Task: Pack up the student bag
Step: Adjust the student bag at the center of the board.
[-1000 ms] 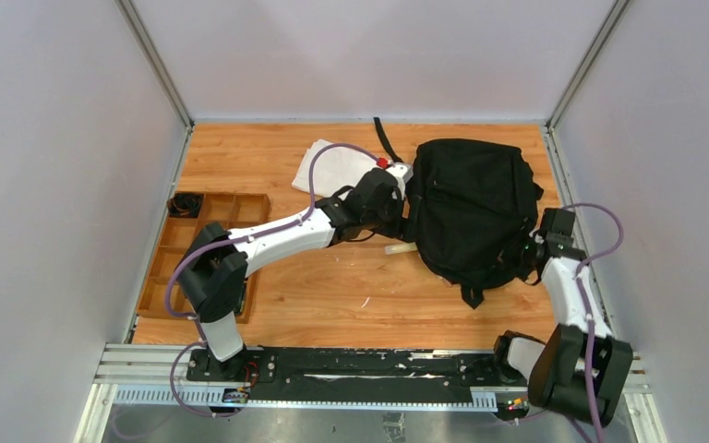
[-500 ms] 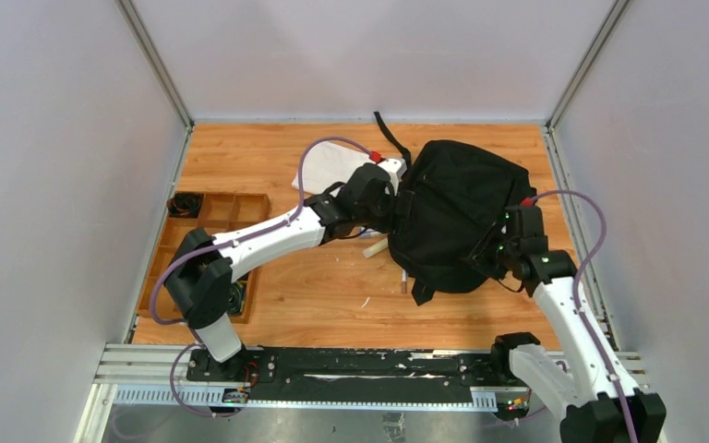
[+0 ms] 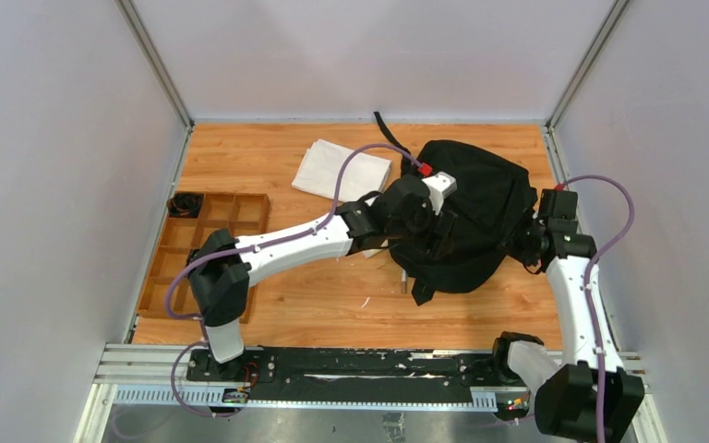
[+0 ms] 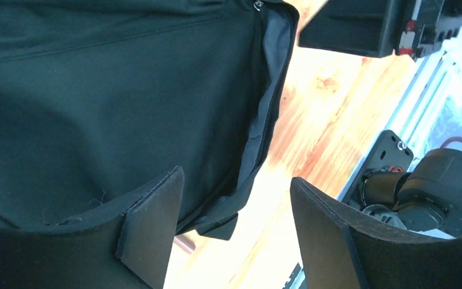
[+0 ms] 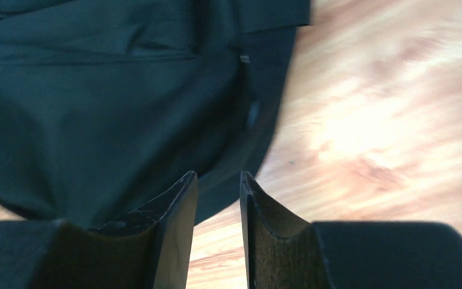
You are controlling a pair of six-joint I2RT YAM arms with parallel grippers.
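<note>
Looking down from the overhead camera, I see the wooden worktop (image 3: 277, 305) filling the floor of the booth. The black bag (image 3: 489, 194) lies slumped on it at the far right, by far the biggest thing there.

My left arm (image 3: 286, 247) stretches diagonally across the boards, with its wrist over the bag's left half. My right arm (image 3: 580, 295) rises along the right edge and bends in toward the bag's right side.

A wooden tray (image 3: 162, 263) with several compartments sits against the left wall. Something black and curled (image 3: 183, 203) lies in its far-left compartment. A folded white cloth (image 3: 318, 171) lies flat on the boards just left of the bag, near it, though I cannot tell whether they touch.

On the left wrist camera, the left claw (image 4: 236, 177) is released, its fingers spread wide with nothing between them. It hangs over the bag's edge, with black fabric under one finger and bare wood under the other. On the right wrist camera, the right claw (image 5: 218, 176) is released too. Its fingers stand a narrow gap apart and grip nothing, above the bag's rim where the fabric meets the wood.

A zipper (image 4: 269, 114) runs down the bag's edge in the left wrist view. One thin black strap (image 3: 386, 138) trails toward the back wall.
</note>
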